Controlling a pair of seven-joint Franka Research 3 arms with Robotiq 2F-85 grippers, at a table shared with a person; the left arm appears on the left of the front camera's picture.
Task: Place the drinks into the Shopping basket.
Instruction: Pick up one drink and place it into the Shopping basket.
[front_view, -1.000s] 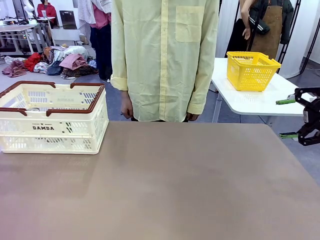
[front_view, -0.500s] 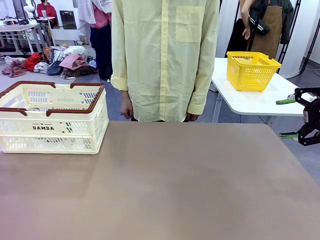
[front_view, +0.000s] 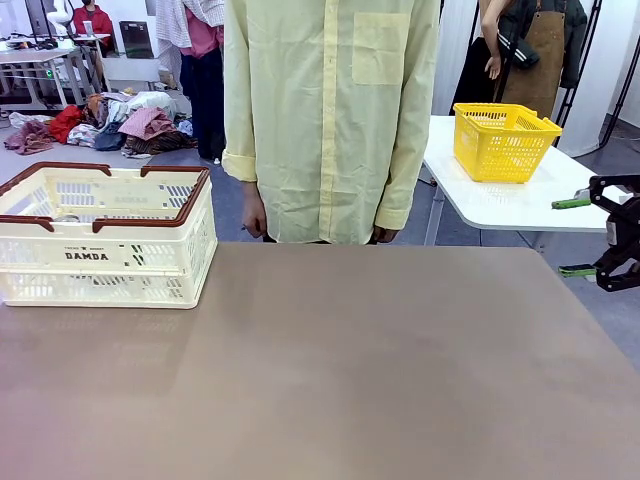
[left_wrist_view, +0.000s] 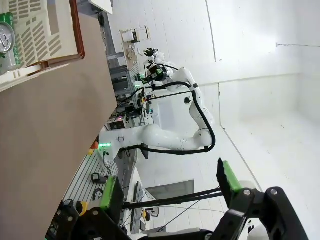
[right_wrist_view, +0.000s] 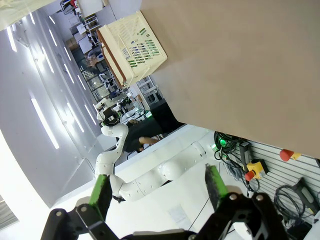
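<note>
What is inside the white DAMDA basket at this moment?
In the left wrist view, a green can with a silver top stands inside the Shopping basket. The basket's walls cover the rest of the inside, so I cannot tell if a second can is there.

— Bright in here, isn't it? Even light from overhead, only faint soft shadows on the table (front_view: 350, 370).
— Front view is sharp. Wrist views bend at the edges; ceiling strips (right_wrist_view: 44, 122) glare white.
</note>
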